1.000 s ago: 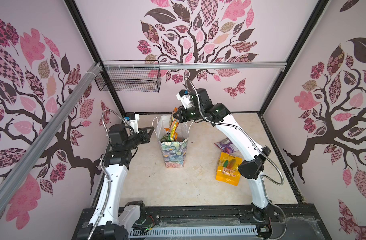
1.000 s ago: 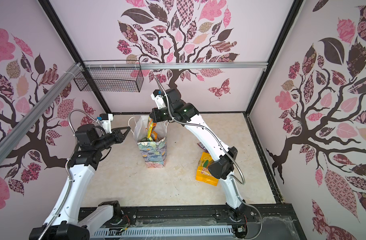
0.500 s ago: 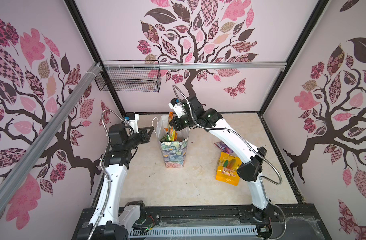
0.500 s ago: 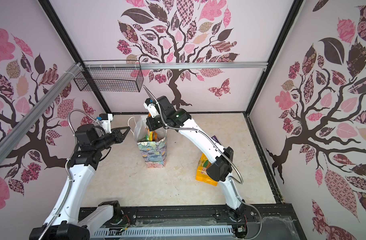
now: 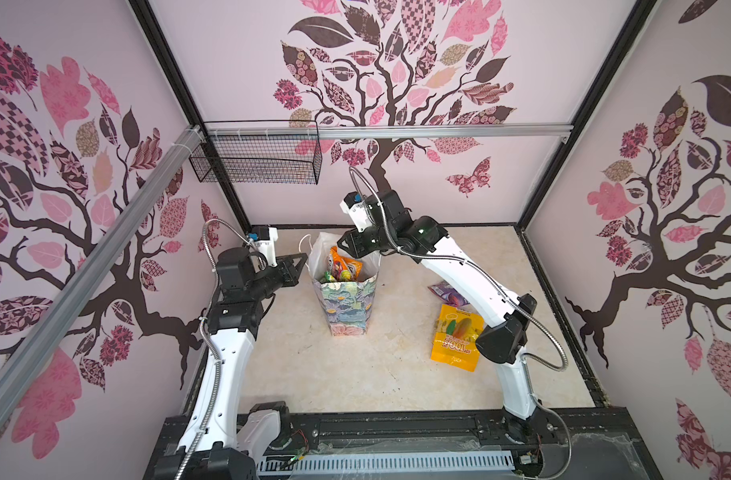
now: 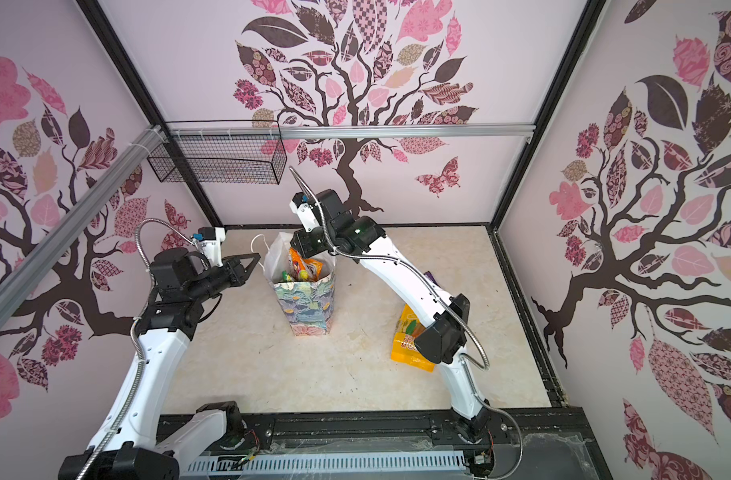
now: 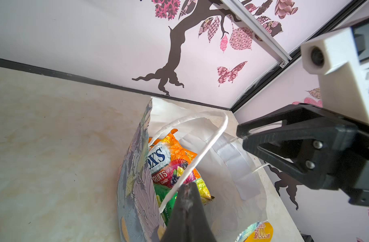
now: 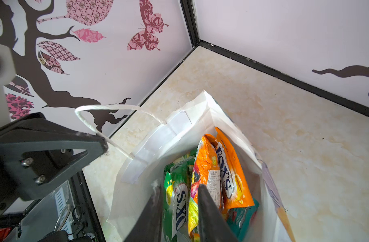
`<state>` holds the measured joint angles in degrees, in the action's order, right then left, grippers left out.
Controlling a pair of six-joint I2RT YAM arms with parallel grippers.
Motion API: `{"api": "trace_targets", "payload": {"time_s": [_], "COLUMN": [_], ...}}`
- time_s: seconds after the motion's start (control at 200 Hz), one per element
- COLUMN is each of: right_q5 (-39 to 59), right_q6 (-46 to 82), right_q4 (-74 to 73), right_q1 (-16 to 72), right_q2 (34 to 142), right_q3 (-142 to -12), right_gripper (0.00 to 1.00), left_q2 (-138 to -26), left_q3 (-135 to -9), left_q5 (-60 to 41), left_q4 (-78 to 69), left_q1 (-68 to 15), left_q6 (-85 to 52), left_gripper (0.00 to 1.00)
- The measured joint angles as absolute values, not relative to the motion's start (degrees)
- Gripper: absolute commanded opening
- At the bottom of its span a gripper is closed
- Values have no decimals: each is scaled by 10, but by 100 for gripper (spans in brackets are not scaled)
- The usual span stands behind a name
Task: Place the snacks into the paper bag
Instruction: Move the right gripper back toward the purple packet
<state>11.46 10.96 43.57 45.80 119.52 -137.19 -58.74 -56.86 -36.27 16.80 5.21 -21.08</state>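
Paper bag [image 5: 347,307] upright mid-surface, snacks [image 5: 343,268] standing inside. Yellow packet [image 5: 455,338] and purple packet [image 5: 445,290] lie on the surface [image 5: 355,374] near the right arm. Left gripper [image 7: 187,186] fingers closed beside the cord handle [image 7: 197,161]. Right gripper [image 8: 178,185] fingers parted over the bag mouth, grasping nothing. Packets likely light, crinkly, slick: pinch a sealed edge. A second ago the right fingers held the orange packet [image 8: 206,159] higher up; now it's in the bag.

A flowery paper bag [image 6: 310,303] stands on the table [image 6: 272,374] with bright snacks [image 6: 303,268] poking out, the left gripper [image 6: 253,259] pinched together beside its white handle [image 6: 259,245], the right gripper [image 6: 301,248] over its top, and a yellow packet [image 6: 403,345] lying apart, half under the right arm.
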Motion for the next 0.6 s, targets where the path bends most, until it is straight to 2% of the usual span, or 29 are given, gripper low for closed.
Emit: {"api": "trace_targets", "payload": {"time_s": [0.4, 0.475, 0.6], "right_q5": [20, 6, -34], "right_q6": [116, 120, 134], "right_q4": [501, 496, 460], "right_q1": [488, 495, 494], "right_q2": [1127, 1070, 922], "right_q3": [-1392, -1333, -1159], "right_gripper": [33, 35, 35], "left_q2": [-585, -585, -584], "left_q3": [-569, -569, -569], "left_q5": [-362, -362, -363], "left_q4": [168, 168, 168], "left_q1": [52, 52, 52], "left_q6": [-211, -211, -211], "left_gripper": [0, 0, 0]}}
